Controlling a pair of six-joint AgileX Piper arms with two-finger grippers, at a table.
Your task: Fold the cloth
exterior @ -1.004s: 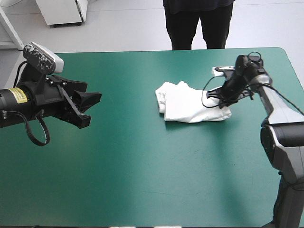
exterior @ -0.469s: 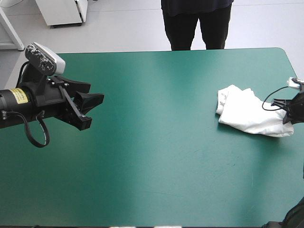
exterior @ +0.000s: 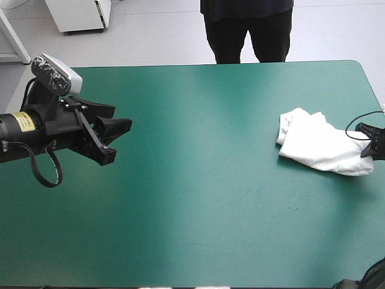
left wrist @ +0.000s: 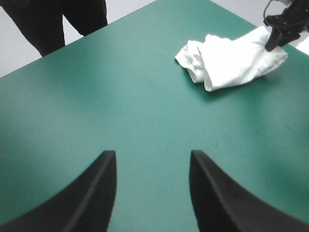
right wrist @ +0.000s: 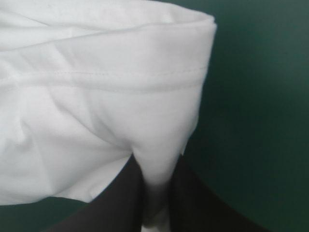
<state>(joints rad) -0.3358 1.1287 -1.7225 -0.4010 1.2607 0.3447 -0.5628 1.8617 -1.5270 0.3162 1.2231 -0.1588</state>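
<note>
One hand engaged: right hand (exterior: 369,147) clenched on T-shirt (exterior: 313,141) corner, at right edge of surface (exterior: 198,211). T-shirt bunched, soft white knit with stitched hem, long axis running from that edge toward surface middle. Left hand (exterior: 111,139) released, hovering near surface's left edge, well apart from T-shirt.

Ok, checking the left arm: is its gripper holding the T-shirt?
No, the left gripper stands open over the teal-green cover, the T-shirt lying well ahead of it.
</note>
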